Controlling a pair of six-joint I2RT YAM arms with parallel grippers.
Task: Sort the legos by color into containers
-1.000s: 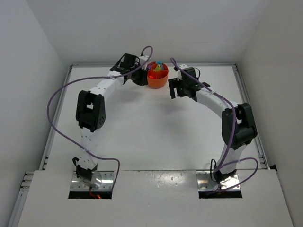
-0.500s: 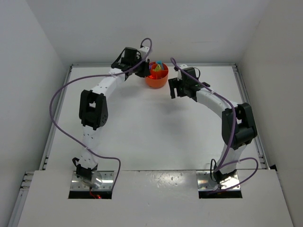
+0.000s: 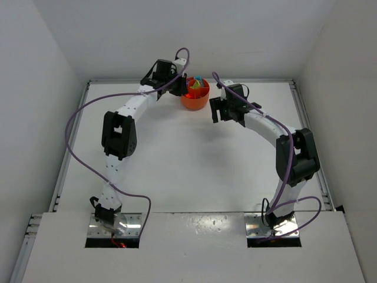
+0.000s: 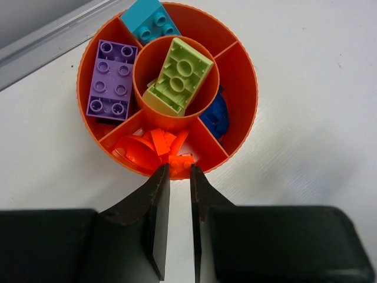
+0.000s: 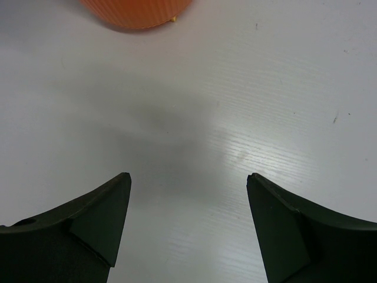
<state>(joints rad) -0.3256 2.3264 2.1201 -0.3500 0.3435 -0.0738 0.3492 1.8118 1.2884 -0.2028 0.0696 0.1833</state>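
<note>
1. Since the earlier top view, the left arm [image 3: 119,134] has swung its wrist upward in the frame. The left gripper [image 3: 177,84] now hangs at the left rim of the round bright-orange plastic dish [image 3: 196,101] instead of beside it. The right arm looks unchanged.
2. The right gripper [image 5: 188,183], right of centre in the top view, has its fingers wide apart over bare white table [image 5: 235,88]. Nothing is between them, and the dish wall [image 5: 135,12] shows at the top edge of the right wrist view.
3. The left gripper [image 4: 178,171] has its fingers almost together, with a thin slit of table between them. A small orange plastic piece [image 4: 181,162] sits right at the tips on the dish's lower rim [image 4: 250,88]. Whether it is pinched cannot be told.
4. Beyond it, the bottom compartment holds orange rounded plastic pieces [image 4: 144,147].
5. A blue plastic piece [image 4: 215,115] lies in the lower-right compartment.
6. The central cup holds a lime green studded plastic brick [image 4: 178,76], tilted.
7. A purple studded plastic brick [image 4: 112,79] fills the left compartment, and a cyan studded plastic brick [image 4: 150,17] the top one.
</note>
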